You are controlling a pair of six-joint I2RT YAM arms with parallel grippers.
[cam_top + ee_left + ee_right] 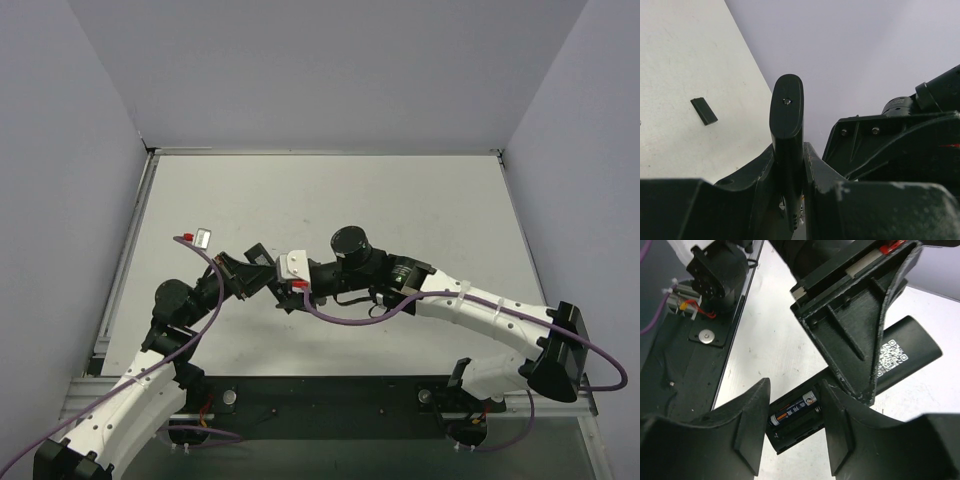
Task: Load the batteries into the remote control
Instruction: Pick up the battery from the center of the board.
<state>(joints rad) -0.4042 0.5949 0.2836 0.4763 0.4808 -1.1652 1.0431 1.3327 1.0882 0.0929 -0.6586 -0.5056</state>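
The right gripper (794, 390) stood partly open with nothing in its grasp, its two fingers set astride the open end of the remote control (905, 347). The battery bay lay directly between and just below the fingertips. One battery (796, 410) sat in the bay's upper slot, label outward. The slot beside it, nearer the gripper's palm, looked dark and empty, though shadow made that hard to confirm.

The left gripper (787, 167) was closed tight on the remote, pinching the body between its fingers so that one rounded end stood up above the fingertips in the left wrist view. From the right wrist, that same clamp crossed the remote just beyond the bay, with the QR-marked back running out past it.

By my reading the task was about halfway done: one cell seated, a second to be fetched and dropped in. The cover piece (704, 110) was off, lying flat on the table (680, 60), well apart to the right of the left gripper's fingers; refitting it might follow.

The count:
- Remote control: one
- Batteries: one visible, the second not found in any view
- Cover: one
- Grippers: two, meeting over the middle of the table
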